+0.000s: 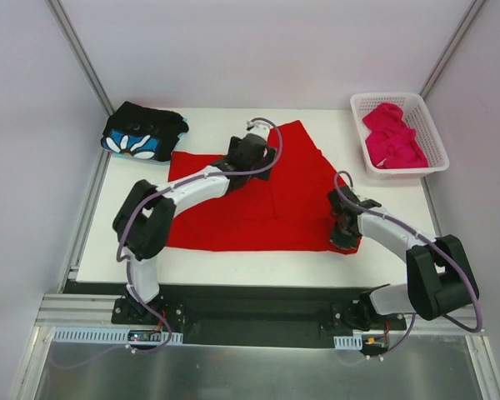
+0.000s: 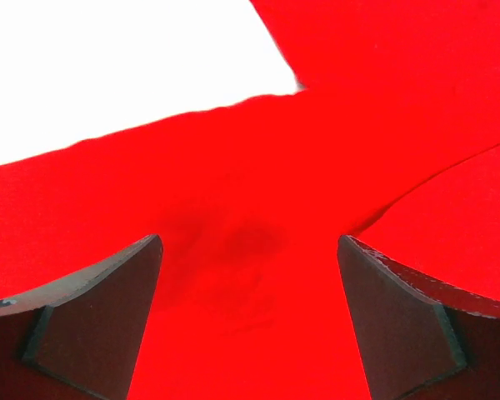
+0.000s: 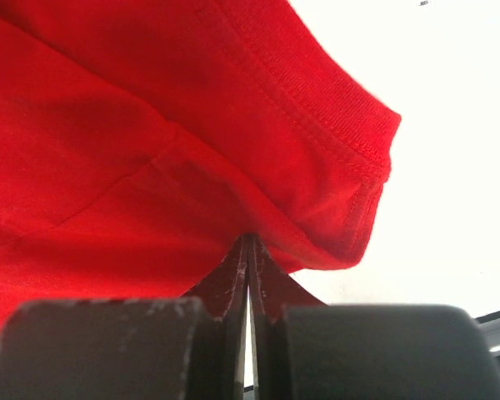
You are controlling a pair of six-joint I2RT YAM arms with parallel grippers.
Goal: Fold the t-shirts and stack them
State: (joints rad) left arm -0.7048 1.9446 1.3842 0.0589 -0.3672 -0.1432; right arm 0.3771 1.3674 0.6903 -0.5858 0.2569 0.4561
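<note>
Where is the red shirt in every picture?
Top view: the red shirt lies spread out in the middle of the table.
Left wrist view: it fills most of the picture, under the open left gripper.
Right wrist view: it fills the left and top, its corner pinched by the right gripper.
Shared landmark: the white table beside the shirt.
</note>
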